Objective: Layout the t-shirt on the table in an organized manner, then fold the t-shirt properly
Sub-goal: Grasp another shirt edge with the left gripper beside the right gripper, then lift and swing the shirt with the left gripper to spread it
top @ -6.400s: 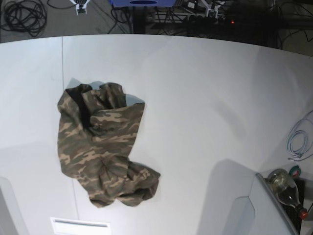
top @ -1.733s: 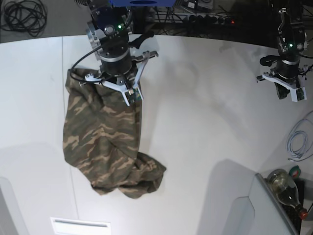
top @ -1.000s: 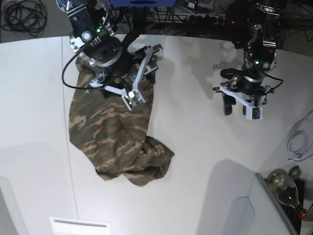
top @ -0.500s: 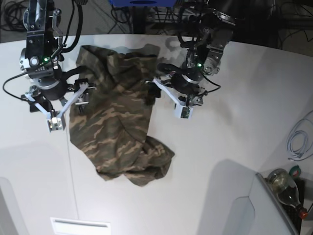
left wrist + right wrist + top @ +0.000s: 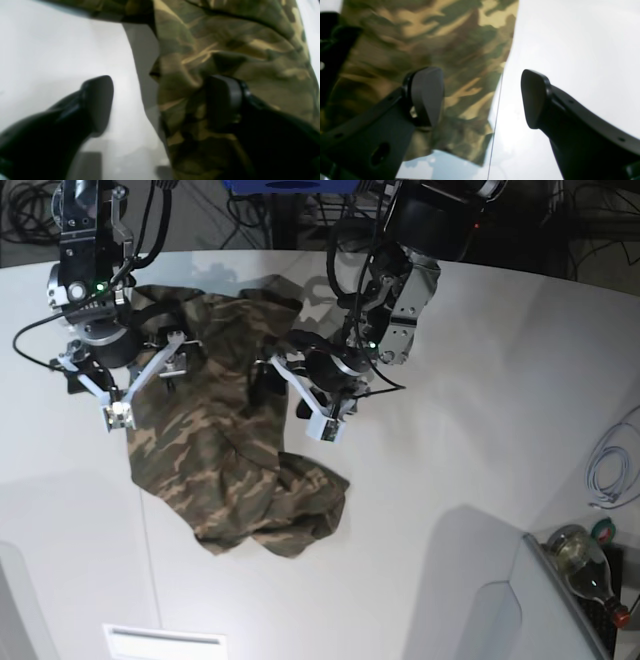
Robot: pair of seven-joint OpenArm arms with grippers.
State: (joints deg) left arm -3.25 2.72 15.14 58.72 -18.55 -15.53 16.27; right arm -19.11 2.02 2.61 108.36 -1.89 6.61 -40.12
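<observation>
The soft camouflage-print cloth t-shirt in olive, brown and tan [image 5: 225, 440] lies crumpled on the big smooth white table [image 5: 480, 410], left of centre in the base view, its long axis running from about 11 o'clock, where the top is spread, down to 5 o'clock, where the rest is bunched in a heap. Both arms sit at that upper end. The right gripper [image 5: 135, 375] straddles the shirt's 9 o'clock edge: in its wrist view one black finger [image 5: 426, 96] is over cloth, the other over bare table, jaws wide apart and holding nothing. The left gripper [image 5: 300, 395] works the 3 o'clock edge; its fingers [image 5: 96, 100] are apart too, one over the table, the other [image 5: 222, 100] down among the folds, and I cannot tell whether it presses the cloth. The left arm is clearly nearer; each has its own side, so the next pinch looks like the left gripper's on its own edge. Compared with half a second ago, the left gripper has dropped lower and inward onto the shirt, the right has shifted slightly, and the heap has barely moved.
</observation>
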